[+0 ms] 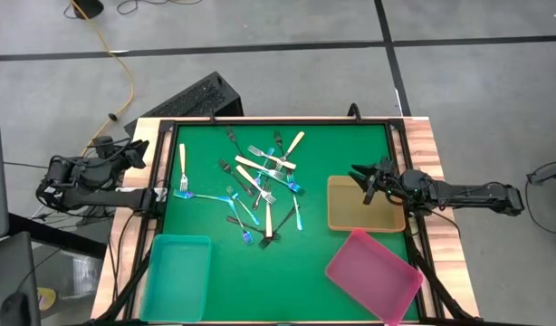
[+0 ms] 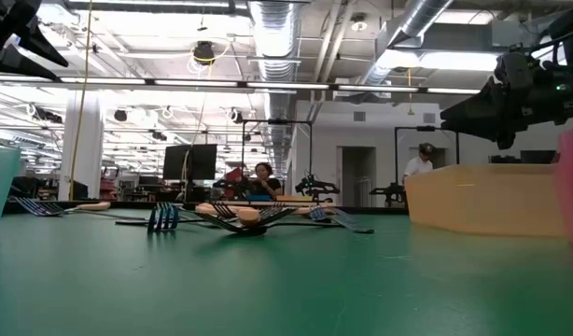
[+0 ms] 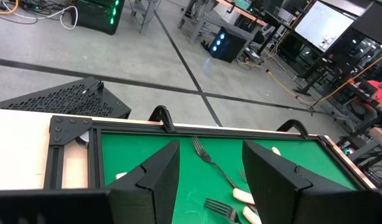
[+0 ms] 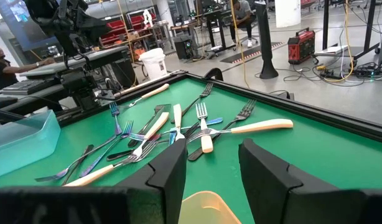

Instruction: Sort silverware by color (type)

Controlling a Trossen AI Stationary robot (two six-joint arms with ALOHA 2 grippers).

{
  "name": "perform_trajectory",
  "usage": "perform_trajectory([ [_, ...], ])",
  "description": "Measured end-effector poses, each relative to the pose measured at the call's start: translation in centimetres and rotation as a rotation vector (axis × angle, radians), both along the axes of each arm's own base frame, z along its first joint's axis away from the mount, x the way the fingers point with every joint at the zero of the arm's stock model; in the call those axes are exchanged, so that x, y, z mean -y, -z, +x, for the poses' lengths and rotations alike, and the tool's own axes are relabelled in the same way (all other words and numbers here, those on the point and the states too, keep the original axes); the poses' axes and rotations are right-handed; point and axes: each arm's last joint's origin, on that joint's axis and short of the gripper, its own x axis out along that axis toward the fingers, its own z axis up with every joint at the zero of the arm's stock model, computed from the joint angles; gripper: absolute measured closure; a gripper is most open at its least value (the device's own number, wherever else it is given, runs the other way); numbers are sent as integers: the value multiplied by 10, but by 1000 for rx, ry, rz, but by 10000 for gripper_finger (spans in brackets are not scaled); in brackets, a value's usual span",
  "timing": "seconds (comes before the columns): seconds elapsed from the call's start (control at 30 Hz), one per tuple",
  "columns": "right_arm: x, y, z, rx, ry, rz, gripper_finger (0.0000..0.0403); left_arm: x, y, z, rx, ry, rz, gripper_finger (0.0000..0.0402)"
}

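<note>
The silverware [image 1: 260, 190] lies in a loose crossed pile on the middle of the green mat: cream-handled, dark and blue iridescent forks [image 4: 178, 134]. One cream-handled fork [image 1: 181, 158] lies apart toward the left. My left gripper [image 1: 140, 156] hovers open at the table's far left corner, above the wooden rim, pointing toward the mat [image 3: 209, 180]. My right gripper [image 1: 358, 177] stands open above the far left corner of the tan tray [image 1: 364, 206], pointing level toward the pile [image 4: 209, 174]. Neither has anything between its fingers.
A teal tray [image 1: 178, 276] sits at the near left of the mat and a pink tray [image 1: 373, 276] at the near right, turned askew. A black frame [image 1: 278, 120] borders the mat. People and equipment stand in the room beyond the table.
</note>
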Motion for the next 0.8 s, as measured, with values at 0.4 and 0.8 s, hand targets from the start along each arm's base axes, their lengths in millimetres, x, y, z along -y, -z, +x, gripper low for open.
perform_trajectory([
  [0.4, -1, -2, 0, -9, -22, 3, 234, 0, 0, 0, -1, 0, 0, 243],
  [0.8, -1, -4, 0, -3, -22, 2, 234, 0, 0, 0, 0, 0, 0, 243],
])
